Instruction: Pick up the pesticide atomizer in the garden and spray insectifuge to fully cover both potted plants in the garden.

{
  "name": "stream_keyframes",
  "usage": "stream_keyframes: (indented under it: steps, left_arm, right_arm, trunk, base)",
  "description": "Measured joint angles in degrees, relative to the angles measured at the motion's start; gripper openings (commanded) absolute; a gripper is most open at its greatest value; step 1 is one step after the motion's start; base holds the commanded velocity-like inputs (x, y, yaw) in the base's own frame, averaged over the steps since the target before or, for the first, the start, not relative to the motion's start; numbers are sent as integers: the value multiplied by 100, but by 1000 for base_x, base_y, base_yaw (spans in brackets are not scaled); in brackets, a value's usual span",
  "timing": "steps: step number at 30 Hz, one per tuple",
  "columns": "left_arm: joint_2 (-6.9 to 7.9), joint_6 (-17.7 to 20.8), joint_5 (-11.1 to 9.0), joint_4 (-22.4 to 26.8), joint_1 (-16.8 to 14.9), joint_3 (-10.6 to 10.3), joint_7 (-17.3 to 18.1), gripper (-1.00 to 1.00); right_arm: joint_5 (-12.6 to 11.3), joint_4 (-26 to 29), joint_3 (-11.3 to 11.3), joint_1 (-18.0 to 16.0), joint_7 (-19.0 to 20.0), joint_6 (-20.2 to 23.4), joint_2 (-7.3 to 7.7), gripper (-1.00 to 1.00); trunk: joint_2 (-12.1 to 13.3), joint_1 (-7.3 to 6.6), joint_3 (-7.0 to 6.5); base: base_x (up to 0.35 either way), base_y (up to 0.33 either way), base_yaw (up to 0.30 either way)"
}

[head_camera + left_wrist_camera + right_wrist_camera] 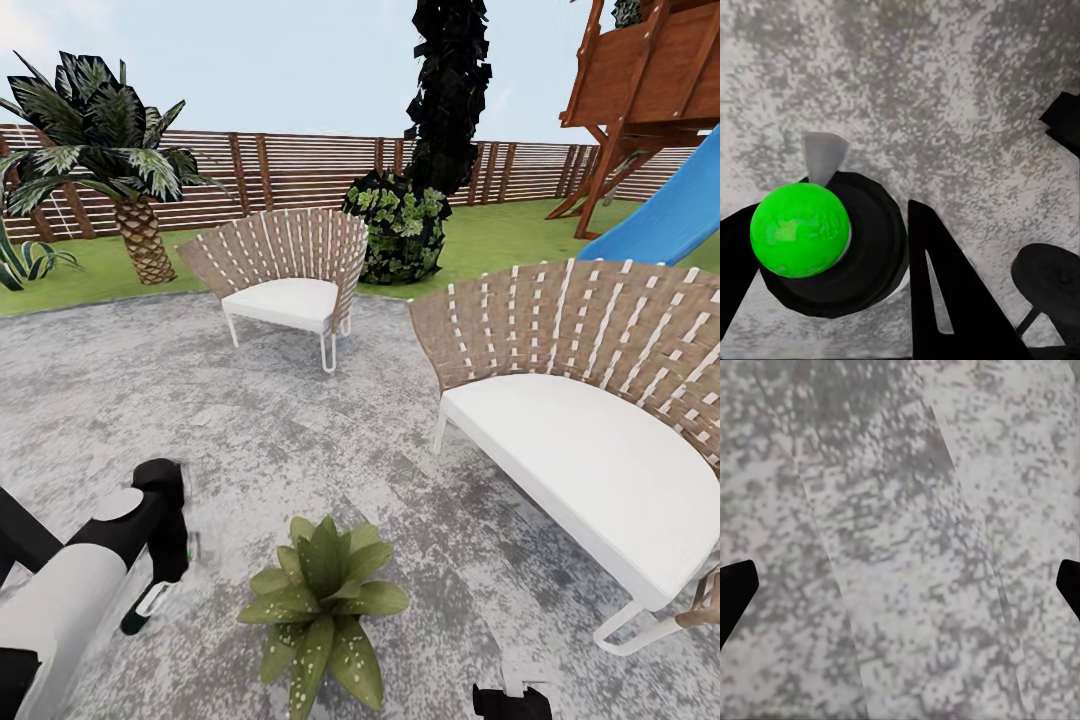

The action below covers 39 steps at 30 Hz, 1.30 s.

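Note:
My left gripper [160, 560] hangs low over the stone patio, left of a potted plant [320, 600], a low rosette of pale-speckled green leaves. It is shut on the pesticide atomizer [832, 247], which the left wrist view shows as a dark round body with a bright green cap and a pale grey nozzle, held between two black fingers [945, 292]. In the head view the atomizer [150, 603] pokes out below the gripper. My right gripper [510, 700] sits at the picture's lower edge, right of the plant. Its fingertips [735, 592] stand wide apart over bare stone, so my right gripper [900, 585] is open.
A large woven chair with a white cushion [590, 470] stands close on the right, a smaller one [285, 285] farther back. Beyond the patio [200, 400] are lawn, a palm [130, 200], a dark bush [400, 235], the slatted fence [290, 170] and a blue slide [665, 225].

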<state>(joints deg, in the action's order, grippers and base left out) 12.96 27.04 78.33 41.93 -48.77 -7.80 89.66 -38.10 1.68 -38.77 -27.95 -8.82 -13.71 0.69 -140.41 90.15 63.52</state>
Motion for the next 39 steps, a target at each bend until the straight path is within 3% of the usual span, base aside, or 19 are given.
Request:
stream_keyframes:
  steps: [4, 10, 14, 16, 21, 24, 27, 30, 32, 36, 39]
  left_arm:
    - [81, 5, -1, -47, 5, -20, 0, -100]
    - [-360, 132, 56, 3, 82, -39, -1, -100]
    - [-471, 419, 121, 114, -45, -49, -3, -100]
    - [-487, 446, 247, 165, -171, -56, -3, -100]
    - [-455, 456, 748, 151, -142, -28, -4, -100]
    - [-370, 444, 790, 100, -119, -5, -4, -100]
    - [-93, 416, 753, 84, -115, 15, -4, -100]
    - [-68, 411, 663, 125, -119, 20, -4, -100]
    - [-154, 416, 540, 169, -123, 7, -4, -100]
    - [-832, 378, 474, 480, -174, -40, -3, -100]
    - [-995, 368, 496, 679, -206, -57, -3, -100]
  right_arm:
    - [0, 0, 0, 0, 0, 3, 0, 100]
    - [0, 0, -2, 0, 1, 3, 0, 100]
    - [0, 0, 1, 0, 0, 3, 0, 100]
    - [0, 0, 0, 0, 0, 3, 0, 100]
    - [0, 0, 3, 0, 0, 4, 0, 100]
    - [0, 0, 1, 0, 0, 4, 0, 100]
    - [0, 0, -1, 0, 0, 4, 0, 100]
    - [0, 0, -2, 0, 0, 3, 0, 100]
    - [0, 0, -1, 0, 0, 3, 0, 100]
    - [0, 0, 4, 0, 0, 4, 0, 100]
    - [-2, 0, 6, 0, -5, 3, 7, 100]
  trunk:
    - [0, 0, 0]
    - [0, 0, 0]
    - [0, 0, 0]
    - [0, 0, 0]
    - [0, 0, 0]
    - [0, 0, 0]
    - [0, 0, 0]
    - [0, 0, 0]
    - [0, 0, 0]
    - [0, 0, 0]
    - [0, 0, 0]
  base:
    - [0, 0, 0]
    - [0, 0, 0]
    - [0, 0, 0]
    - [0, 0, 0]
    - [0, 0, 0]
    - [0, 0, 0]
    - [0, 0, 0]
    - [0, 0, 0]
    - [0, 0, 0]
    - [0, 0, 0]
    - [0, 0, 0]
